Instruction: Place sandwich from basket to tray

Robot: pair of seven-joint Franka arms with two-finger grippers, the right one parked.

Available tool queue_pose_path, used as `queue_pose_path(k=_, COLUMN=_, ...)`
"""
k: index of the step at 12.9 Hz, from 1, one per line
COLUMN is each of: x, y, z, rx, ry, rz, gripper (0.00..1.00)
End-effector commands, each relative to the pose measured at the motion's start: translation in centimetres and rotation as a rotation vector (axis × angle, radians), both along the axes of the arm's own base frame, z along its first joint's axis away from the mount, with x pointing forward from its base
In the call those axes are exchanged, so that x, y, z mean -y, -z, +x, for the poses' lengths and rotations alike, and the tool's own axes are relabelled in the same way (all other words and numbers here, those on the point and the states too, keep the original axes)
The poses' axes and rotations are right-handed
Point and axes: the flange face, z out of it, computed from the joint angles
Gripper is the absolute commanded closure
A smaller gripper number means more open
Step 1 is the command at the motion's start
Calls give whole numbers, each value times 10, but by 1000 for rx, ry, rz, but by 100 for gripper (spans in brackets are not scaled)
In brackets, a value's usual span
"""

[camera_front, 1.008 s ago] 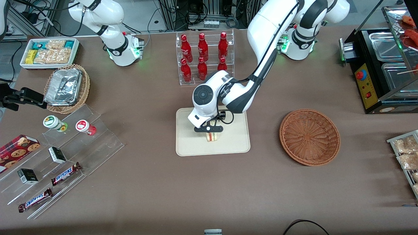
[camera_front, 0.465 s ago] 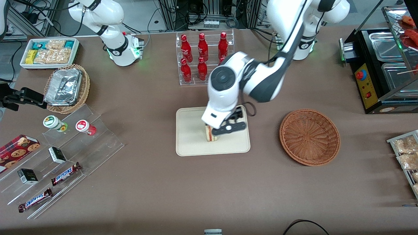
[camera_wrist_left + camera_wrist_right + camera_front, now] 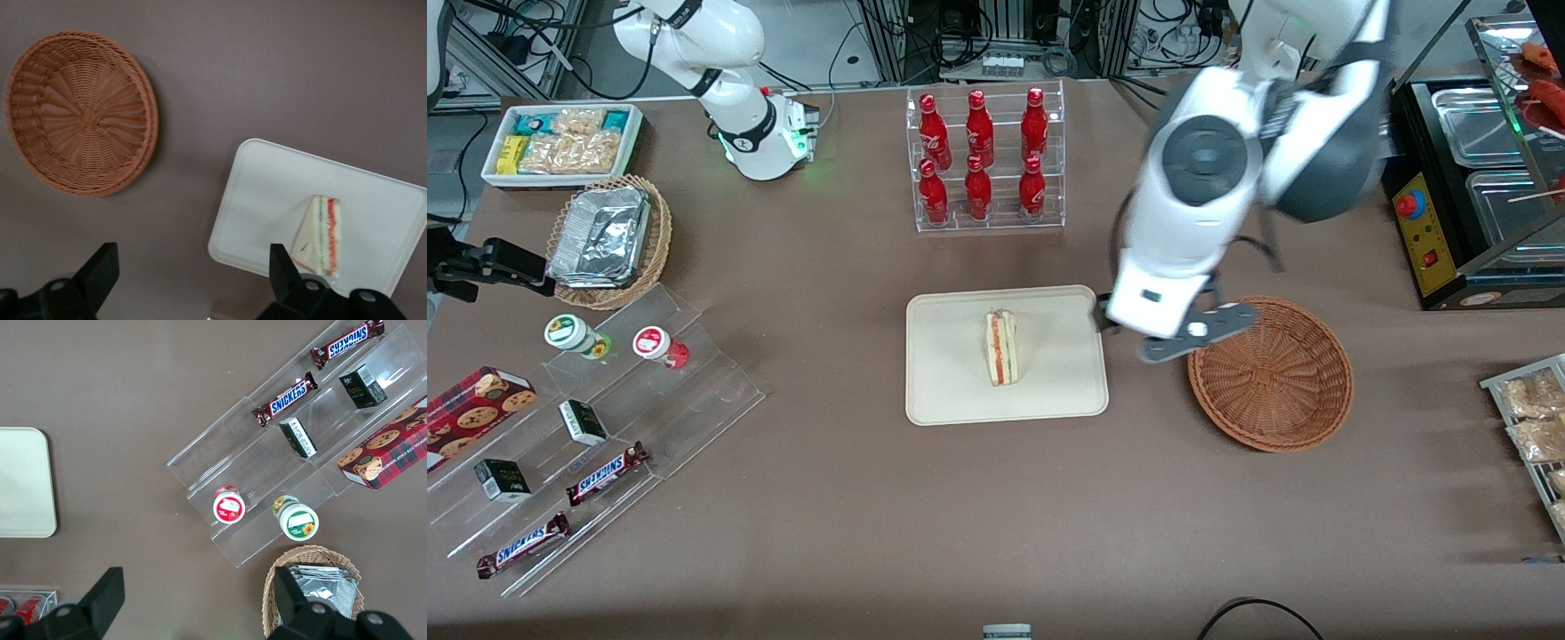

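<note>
And there it sits: the sandwich (image 3: 1001, 347) is on the tray (image 3: 943, 391), standing on edge near the middle, red and green filling facing up toward the front camera. The basket (image 3: 1270, 373) lies empty on the table (image 3: 854, 498), just beside the tray toward the working arm's end.

The gripper (image 3: 1184, 331) hangs in the air between tray and basket, above the basket's near rim, well clear of the sandwich. The wrist view shows the jaws spread wide, one of the fingers (image 3: 285, 270) dark against the tray's edge, nothing between them. So the placing looks done, and what remains, I'd judge, is a clean exit.

What could spoil it? That wedge is balanced on a narrow edge. A bump to the tray or the table could tip it flat, though it would likely land inside the low rim. The arm is bulky and hovers high over the basket; a low sweep could clip the wicker rim and shove it into the tray. The bottle rack (image 3: 984, 160) stands farther from the camera, and a careless swing that way could rattle it.
</note>
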Motion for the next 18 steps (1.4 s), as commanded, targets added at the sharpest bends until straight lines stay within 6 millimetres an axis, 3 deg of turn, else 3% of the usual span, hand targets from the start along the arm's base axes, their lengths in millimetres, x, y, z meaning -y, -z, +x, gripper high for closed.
queue_pose_path(k=1, x=-48, y=-25, z=-3, rx=-47, ry=42, rz=-20, gripper=1)
queue_pose_path(k=4, x=-113, y=-58, z=-5, rx=-78, ry=107, rz=-38, gripper=1)
queue_pose_path(k=11, x=-241, y=-77, z=-25, rx=-91, ry=211, rz=-97, gripper=1)
queue_pose_path(k=14, x=-276, y=-81, z=-32, rx=-90, ry=278, rz=-118, gripper=1)
queue_pose_path(k=18, x=-298, y=-81, z=-39, rx=-53, ry=326, rz=-132, gripper=1)
